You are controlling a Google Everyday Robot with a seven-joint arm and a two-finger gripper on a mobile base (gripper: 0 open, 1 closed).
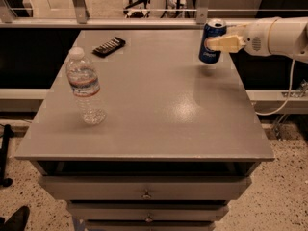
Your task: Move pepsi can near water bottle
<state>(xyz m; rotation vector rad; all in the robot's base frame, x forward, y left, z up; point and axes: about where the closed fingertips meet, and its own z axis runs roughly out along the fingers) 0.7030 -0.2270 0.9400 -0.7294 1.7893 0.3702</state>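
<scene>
The pepsi can [211, 52] is dark blue with a silver top. It hangs upright a little above the far right part of the grey table [154, 105]. My gripper [214, 44] comes in from the right on a white arm and is shut on the can's side. The water bottle [85, 86] is clear with a white cap and a pale label. It stands upright near the table's left edge, far from the can.
A black flat object [109, 46] like a remote lies at the table's far left. Drawers [144, 191] sit under the tabletop. A metal railing [144, 11] runs behind the table. A cable [281, 105] hangs at the right.
</scene>
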